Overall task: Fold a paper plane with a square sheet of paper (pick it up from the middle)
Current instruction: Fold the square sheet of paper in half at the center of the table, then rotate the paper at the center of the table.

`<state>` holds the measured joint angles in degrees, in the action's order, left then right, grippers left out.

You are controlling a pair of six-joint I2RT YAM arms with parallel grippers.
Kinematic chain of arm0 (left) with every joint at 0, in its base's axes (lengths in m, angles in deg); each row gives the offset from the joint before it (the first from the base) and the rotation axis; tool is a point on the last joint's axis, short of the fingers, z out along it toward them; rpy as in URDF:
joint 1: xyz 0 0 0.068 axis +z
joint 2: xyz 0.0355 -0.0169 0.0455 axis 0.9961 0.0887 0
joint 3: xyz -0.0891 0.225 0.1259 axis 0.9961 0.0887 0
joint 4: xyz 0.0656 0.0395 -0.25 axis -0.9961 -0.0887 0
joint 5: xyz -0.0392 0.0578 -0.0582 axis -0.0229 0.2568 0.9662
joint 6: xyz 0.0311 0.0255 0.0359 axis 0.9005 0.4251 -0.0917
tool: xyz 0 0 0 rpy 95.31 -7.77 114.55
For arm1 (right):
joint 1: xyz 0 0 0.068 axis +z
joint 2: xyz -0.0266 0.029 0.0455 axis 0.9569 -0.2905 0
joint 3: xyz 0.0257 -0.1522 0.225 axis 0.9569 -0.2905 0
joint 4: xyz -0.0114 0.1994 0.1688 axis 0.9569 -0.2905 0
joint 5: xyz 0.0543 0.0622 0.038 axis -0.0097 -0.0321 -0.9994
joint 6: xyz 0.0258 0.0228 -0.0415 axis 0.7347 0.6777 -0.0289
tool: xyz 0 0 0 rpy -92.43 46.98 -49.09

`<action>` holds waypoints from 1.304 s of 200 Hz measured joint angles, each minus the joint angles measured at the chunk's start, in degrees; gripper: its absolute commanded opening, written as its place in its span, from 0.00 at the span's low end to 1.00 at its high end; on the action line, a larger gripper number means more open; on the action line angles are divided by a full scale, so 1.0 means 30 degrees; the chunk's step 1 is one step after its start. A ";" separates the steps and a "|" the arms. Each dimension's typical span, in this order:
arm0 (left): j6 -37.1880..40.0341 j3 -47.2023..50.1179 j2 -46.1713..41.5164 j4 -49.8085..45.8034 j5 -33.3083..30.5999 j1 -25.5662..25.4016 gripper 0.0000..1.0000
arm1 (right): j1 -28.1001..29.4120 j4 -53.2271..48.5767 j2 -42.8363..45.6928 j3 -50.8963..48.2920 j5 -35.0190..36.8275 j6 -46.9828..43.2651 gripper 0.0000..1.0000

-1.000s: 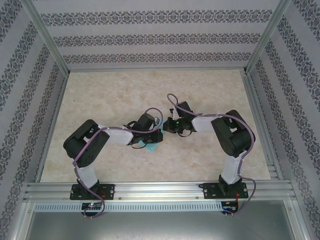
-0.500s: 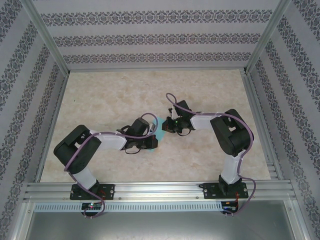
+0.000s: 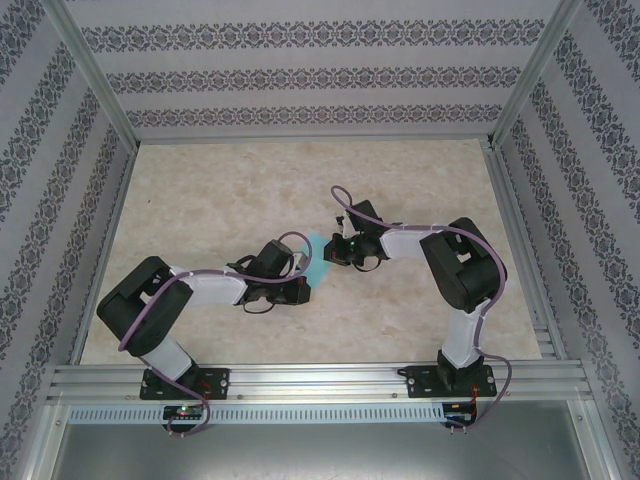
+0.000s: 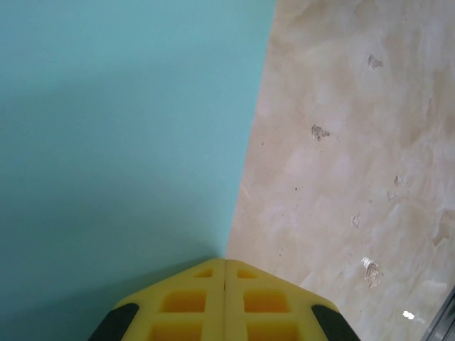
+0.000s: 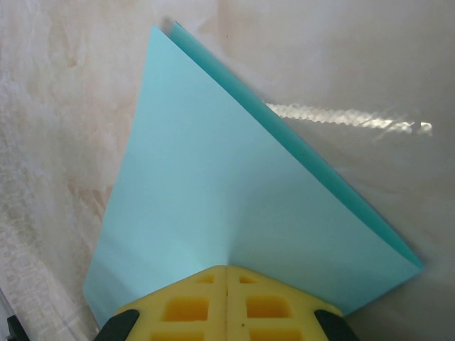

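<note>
Nearest the bottom of the top view, an aluminium rail (image 3: 320,380) carries both arm bases. Mid-table, the left gripper (image 4: 225,261) is sliding along the teal sheet of paper (image 5: 234,206), yellow fingers pressed together at its edge. The right gripper (image 5: 226,268) is shut and pressing down on it; the paper is doubled over, two layers showing along one edge. Beige marbled table (image 3: 200,190) beneath, a few scuffed spots. Patterned striped walls (image 3: 300,70) behind. Versus a second ago: left arm (image 3: 150,310) elbow sits further left and lower, and more teal shows between the grippers.
</note>
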<state>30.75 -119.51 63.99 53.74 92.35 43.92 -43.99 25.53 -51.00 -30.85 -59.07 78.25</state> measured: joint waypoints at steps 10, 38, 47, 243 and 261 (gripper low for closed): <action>-0.0007 0.0160 -0.0146 0.0029 -0.0036 0.0000 0.00 | 0.0000 -0.0131 0.0000 0.0080 0.0000 -0.0066 0.00; 0.0211 0.0714 -0.1027 -0.0583 -0.0189 0.0000 0.00 | 0.0007 -0.0852 -0.0117 0.0546 0.0015 -0.0364 0.00; 0.0335 0.0823 -0.1486 -0.1333 -0.0350 0.0000 0.00 | 0.0007 -0.1217 -0.0197 0.0801 0.0022 -0.0532 0.00; -0.0692 -0.2324 -0.3854 -0.7490 -0.4896 0.7912 0.81 | 0.6659 -0.7876 -0.2208 0.7868 0.6863 0.1435 0.21; -0.0670 -0.2412 -0.3803 -0.7512 -0.4911 0.7912 0.83 | 0.7016 -0.8393 -0.2790 0.7868 0.6543 0.1450 0.21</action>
<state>28.74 -126.74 52.59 31.20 77.62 67.66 -22.94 0.36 -59.37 -7.24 -39.44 82.60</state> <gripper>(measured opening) 0.815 0.208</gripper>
